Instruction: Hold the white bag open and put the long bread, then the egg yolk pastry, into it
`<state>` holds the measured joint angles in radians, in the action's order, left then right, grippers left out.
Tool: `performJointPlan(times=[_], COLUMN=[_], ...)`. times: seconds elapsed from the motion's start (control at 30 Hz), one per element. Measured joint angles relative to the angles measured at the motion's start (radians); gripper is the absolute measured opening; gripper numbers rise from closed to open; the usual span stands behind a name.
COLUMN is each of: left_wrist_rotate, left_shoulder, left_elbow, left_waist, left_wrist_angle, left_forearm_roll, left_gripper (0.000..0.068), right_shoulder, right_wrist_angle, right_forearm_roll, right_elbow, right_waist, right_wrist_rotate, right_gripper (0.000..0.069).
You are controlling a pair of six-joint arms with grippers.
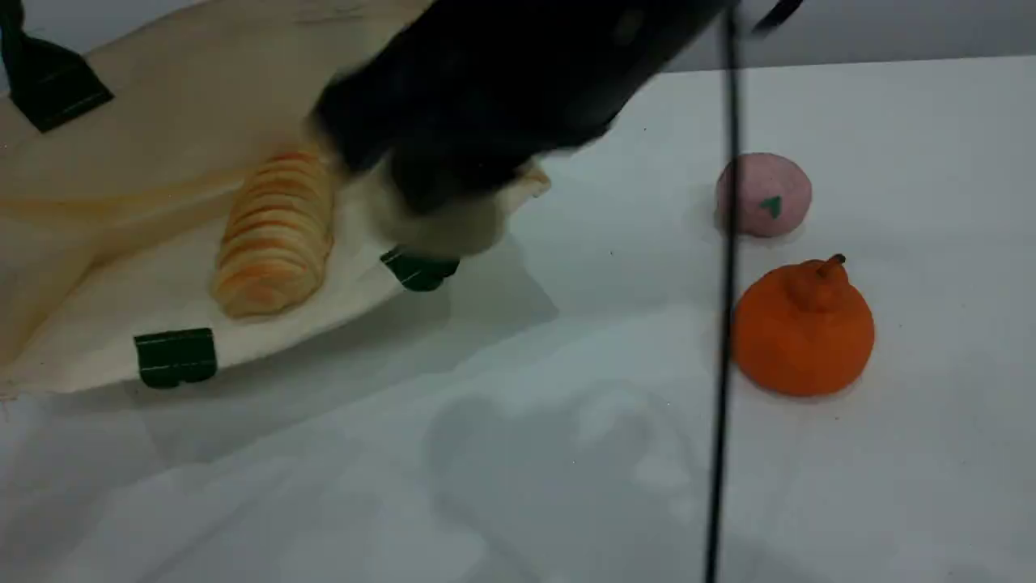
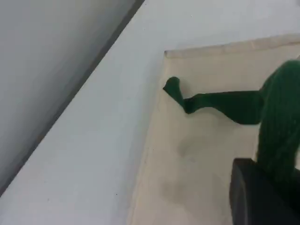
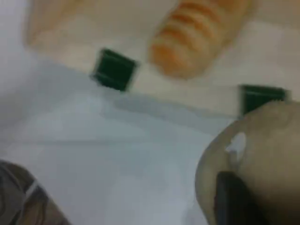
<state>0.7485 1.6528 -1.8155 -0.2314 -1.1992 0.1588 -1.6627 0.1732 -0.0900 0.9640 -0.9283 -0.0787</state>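
The right gripper [image 3: 234,197] pinches the beige, rounded, seemingly soft egg yolk pastry [image 3: 262,154]; the left gripper [image 2: 262,197], pressed together, clamps the cream canvas bag's [image 2: 206,159] limp green strap handle [image 2: 276,126].

A bulky, matte black right arm [image 1: 486,105] is seen blurred in the scene view. A thin black cable [image 1: 724,340] is hung vertically. A rounded black fingertip [image 2: 255,197] is shown in the left wrist view.

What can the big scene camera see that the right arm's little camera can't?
Only the scene view shows the speckled pink ball and the orange stemmed fruit. Only the right wrist view shows, up close, the right end effector shut on the pale beige egg yolk pastry. Both show the ridged golden long bread lying on the cream canvas bag.
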Motion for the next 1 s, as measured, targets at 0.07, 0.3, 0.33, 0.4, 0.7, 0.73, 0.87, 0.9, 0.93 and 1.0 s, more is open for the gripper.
performJointPlan(times=[0.07,0.3,0.33,0.4,0.7,0.73,0.87,0.9,0.93,1.0], left_wrist_rotate=[-0.006,-0.027,-0.027,-0.028,-0.028,-0.028,-0.028,-0.028,-0.028,-0.028], left_shoulder=[0.000,0.000,0.000,0.000,0.000,0.000,0.000,0.000,0.000,0.000], left_elbow=[0.000,0.000,0.000,0.000,0.000,0.000,0.000,0.000,0.000,0.000], left_waist=[0.000,0.000,0.000,0.000,0.000,0.000,0.000,0.000,0.000,0.000], left_wrist_angle=[-0.007,-0.023,-0.023,-0.023,-0.023,-0.023,-0.023,-0.023,-0.023,-0.023], left_forearm_roll=[0.001,0.013,0.014,0.015,0.028,0.028,0.028,0.028,0.029,0.029], left_gripper=[0.0081,0.0081,0.0081,0.0081,0.0081,0.0081,0.0081,0.0081,0.0081,0.0081], right_shoulder=[-0.029,-0.177,-0.200,-0.246,-0.412,-0.427,-0.467,-0.472,-0.478,-0.494], right_wrist_angle=[-0.112,-0.451,-0.491,-0.544,-0.463,-0.452,-0.442,-0.440,-0.440,-0.423], right_forearm_roll=[0.001,0.010,0.007,0.003,0.009,0.009,0.015,0.017,0.018,0.018], right_elbow=[-0.007,0.001,0.011,0.044,0.205,0.221,0.263,0.272,0.280,0.298], right_waist=[-0.045,-0.063,-0.060,-0.058,-0.004,0.010,0.064,0.073,0.085,0.105], right_wrist_rotate=[0.001,0.006,0.006,0.006,0.064,0.064,0.079,0.098,0.111,0.122], right_gripper=[0.0182,0.0180,0.0180,0.0180,0.0180,0.0180,0.0180,0.0180,0.0180,0.0180])
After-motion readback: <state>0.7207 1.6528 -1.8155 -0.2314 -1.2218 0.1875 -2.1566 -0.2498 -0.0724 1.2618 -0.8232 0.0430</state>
